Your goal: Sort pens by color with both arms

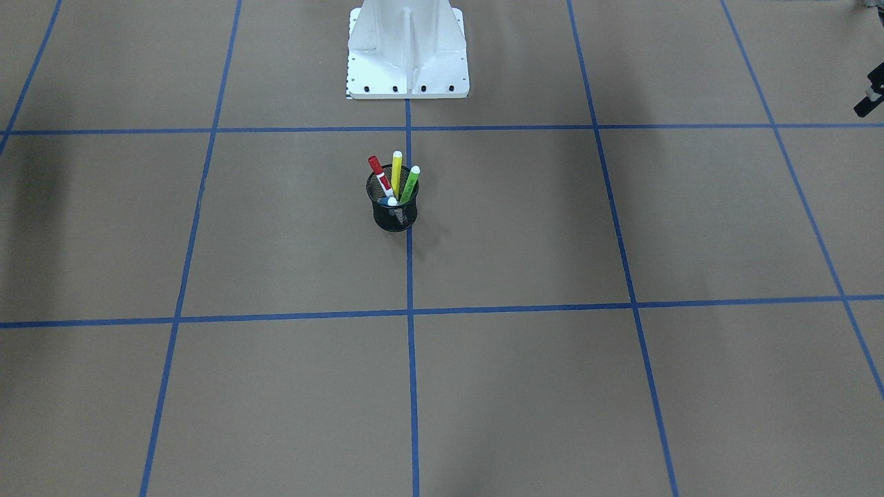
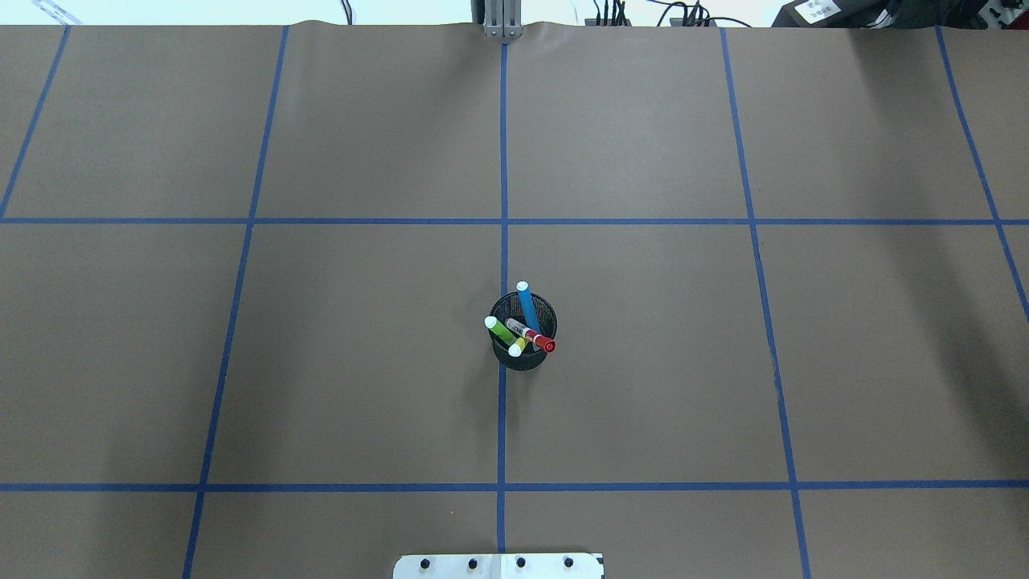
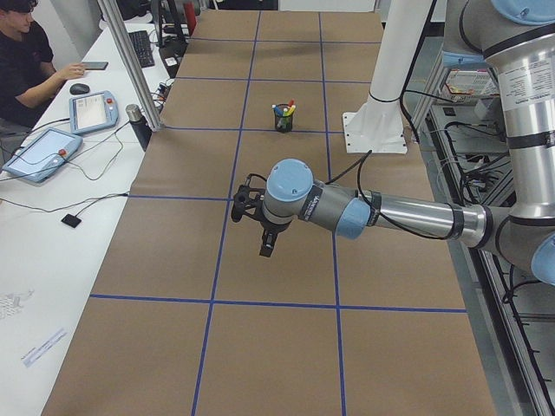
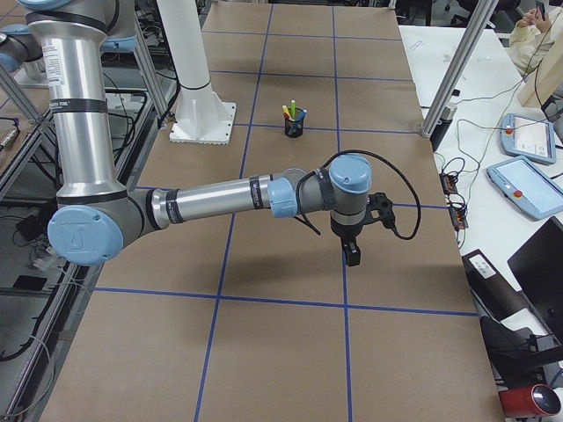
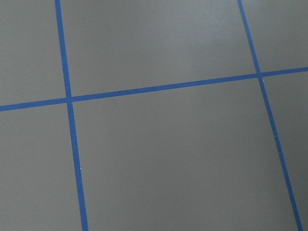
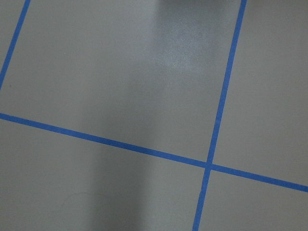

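All four pens are in the mesh cup (image 2: 522, 359), fanned out and leaning on the rim. The blue pen (image 2: 527, 304) tips away from the robot. The lime green pen (image 2: 500, 328) leans to the robot's left and the yellow pen (image 2: 518, 347) back toward the robot. The red-capped pen (image 2: 532, 334) has a white body and lies across the other pens with its cap over the rim on the robot's right. Blue, green and yellow all have white end plugs and look like slim, smooth plastic.

The cup is round black wire mesh, and you can see the pen bodies through it. It sits right on the centre line of blue tape (image 2: 502, 161), on the matte brown paper surface (image 2: 362, 362). The white pedestal base (image 1: 407, 48) is on the same line, on the robot's side of the cup.

Both arms are well apart from the cup. The left arm (image 3: 381, 212) reaches over the surface with the left fingers (image 3: 268, 248) pointing down. The right arm (image 4: 220, 195) does the same with the right fingers (image 4: 351, 254). I honestly can't tell whether either pair is parted or closed. Both wrist cams show only paper and tape.

At the side desk there's a person (image 3: 26, 61) with a pendant (image 3: 91, 111) nearby.
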Robot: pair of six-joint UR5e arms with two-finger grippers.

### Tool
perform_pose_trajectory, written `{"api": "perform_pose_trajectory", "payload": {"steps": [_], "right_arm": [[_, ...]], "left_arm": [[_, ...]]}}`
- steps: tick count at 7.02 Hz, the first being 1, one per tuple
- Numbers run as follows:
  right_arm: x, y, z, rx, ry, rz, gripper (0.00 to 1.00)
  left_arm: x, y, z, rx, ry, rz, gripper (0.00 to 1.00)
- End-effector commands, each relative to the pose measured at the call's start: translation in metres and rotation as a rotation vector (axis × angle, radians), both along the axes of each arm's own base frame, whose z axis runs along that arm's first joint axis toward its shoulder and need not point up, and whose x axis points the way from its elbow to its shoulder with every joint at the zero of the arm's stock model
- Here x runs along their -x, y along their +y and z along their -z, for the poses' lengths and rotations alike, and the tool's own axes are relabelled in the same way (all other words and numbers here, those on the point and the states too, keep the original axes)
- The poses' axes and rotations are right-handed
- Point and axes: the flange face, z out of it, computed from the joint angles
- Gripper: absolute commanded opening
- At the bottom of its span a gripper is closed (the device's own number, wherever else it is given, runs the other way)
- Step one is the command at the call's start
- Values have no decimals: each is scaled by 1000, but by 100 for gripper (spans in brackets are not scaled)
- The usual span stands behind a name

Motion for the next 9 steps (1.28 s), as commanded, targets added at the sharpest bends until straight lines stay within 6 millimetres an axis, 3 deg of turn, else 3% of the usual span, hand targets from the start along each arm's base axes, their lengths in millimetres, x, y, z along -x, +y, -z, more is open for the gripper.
{"api": "perform_pose_trajectory", "payload": {"steps": [1, 3, 6, 7, 8, 9], "right_arm": [[-1, -3, 1, -6, 9, -2, 100], [7, -7, 12, -31, 6, 12, 100], [12, -5, 4, -15, 7, 21, 100], [20, -8, 13, -29, -4, 33, 100], [50, -25, 36, -45, -11, 58, 100], [83, -48, 81, -63, -35, 58, 100]], "left_arm": [[0, -1, 1, -2, 1, -1, 100], [0, -2, 3, -6, 2, -1, 100], [0, 0, 4, -5, 3, -1, 100], [0, 0, 4, -3, 3, -1, 100], [0, 2, 2, 2, 3, -1, 100], [0, 2, 2, 2, 3, -1, 100]]}}
